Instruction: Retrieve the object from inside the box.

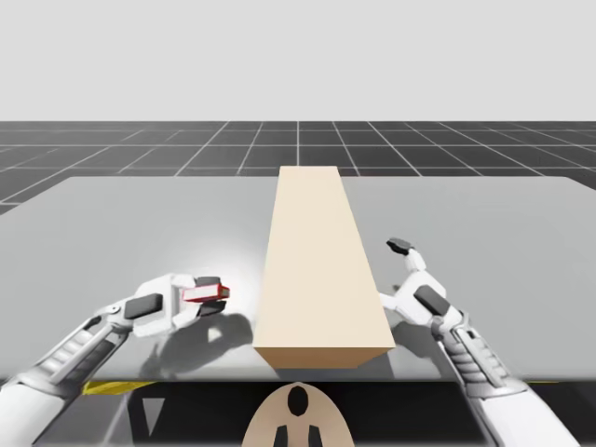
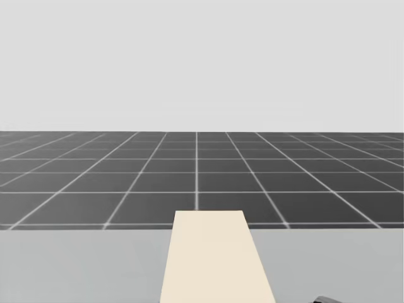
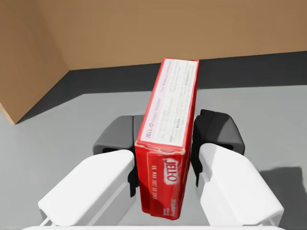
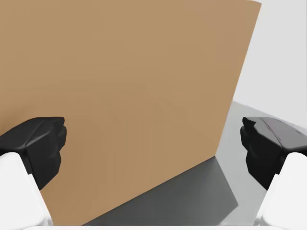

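A long tan box (image 1: 318,265) lies down the middle of the grey table (image 1: 140,233), its top also in the head view (image 2: 218,259). My left gripper (image 1: 210,293) hovers left of the box's near end, shut on a small red box (image 1: 205,294). In the left wrist view the red box (image 3: 170,129) stands clamped between both dark pads (image 3: 117,136), with the tan box's brown wall (image 3: 144,28) ahead. My right gripper (image 1: 410,264) is open beside the box's right side. The right wrist view has that brown wall (image 4: 124,96) just ahead of the spread fingertips (image 4: 41,143).
The table's near edge (image 1: 186,380) runs just behind both arms. Open grey tabletop lies left of the left gripper and right of the right gripper. A dark gridded floor (image 2: 196,177) stretches beyond the table's far edge.
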Motion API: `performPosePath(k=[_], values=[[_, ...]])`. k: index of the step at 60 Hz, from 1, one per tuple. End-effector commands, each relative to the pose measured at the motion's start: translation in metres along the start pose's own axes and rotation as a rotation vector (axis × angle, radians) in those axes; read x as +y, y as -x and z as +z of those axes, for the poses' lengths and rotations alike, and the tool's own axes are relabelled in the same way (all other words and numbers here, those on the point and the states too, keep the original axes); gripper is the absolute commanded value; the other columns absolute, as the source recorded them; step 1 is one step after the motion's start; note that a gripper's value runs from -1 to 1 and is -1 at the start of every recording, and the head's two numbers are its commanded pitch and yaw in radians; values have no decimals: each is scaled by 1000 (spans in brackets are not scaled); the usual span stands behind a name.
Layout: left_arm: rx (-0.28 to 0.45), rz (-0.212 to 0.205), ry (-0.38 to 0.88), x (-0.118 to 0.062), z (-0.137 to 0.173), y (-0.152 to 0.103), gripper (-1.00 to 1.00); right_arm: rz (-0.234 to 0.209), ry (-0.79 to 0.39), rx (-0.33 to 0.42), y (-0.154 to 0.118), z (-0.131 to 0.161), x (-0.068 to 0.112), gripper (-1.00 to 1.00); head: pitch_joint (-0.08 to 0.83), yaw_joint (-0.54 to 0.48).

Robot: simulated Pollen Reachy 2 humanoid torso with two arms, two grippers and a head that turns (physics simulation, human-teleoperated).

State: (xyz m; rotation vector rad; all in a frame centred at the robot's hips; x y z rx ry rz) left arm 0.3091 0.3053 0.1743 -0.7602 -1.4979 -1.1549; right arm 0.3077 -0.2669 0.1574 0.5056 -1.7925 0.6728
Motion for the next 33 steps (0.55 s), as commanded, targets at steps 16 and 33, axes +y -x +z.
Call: performPosePath(k=[16,33], values=[[-87,-191,-288,29,60,-86,1000,-8,12,11,5,10,-6,-1000,36,-18],[-100,-350,-359,79,37,-168,1000,-9,20,14,6,9,-7,-1000,36,-21]])
